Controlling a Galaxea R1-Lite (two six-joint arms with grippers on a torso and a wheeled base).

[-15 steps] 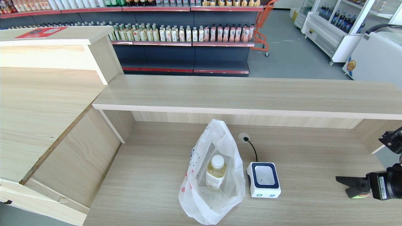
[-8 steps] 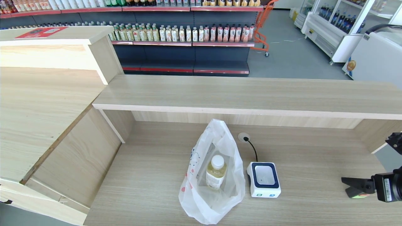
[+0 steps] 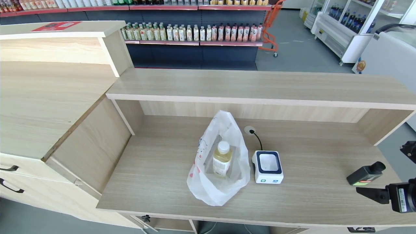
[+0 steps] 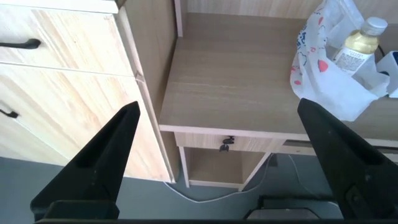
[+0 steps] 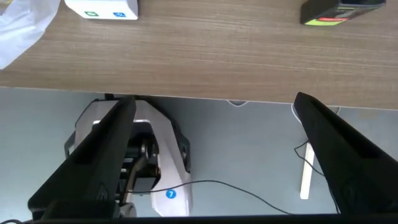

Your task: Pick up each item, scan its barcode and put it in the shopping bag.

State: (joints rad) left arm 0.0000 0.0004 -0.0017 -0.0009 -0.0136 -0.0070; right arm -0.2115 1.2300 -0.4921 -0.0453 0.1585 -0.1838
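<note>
Right claw: spread wide, empty, hanging off the near edge of the tabletop.
Left claw: spread wide, empty, high off the near left corner.
Dark item: lying flat near the right end, probably next; come in over the edge, straddle the narrow body, close squarely.
Scanner: facing up, just beside the bag; turn the barcode down over it.
Shopping bag: open-mouthed, bottle upright inside; lower gently, clear of the rim.

I've got the light-wood counter just fwd of my R gripper, grey floor under it, and drink shelves plus glass-door fridges well beyond the counter.
</note>
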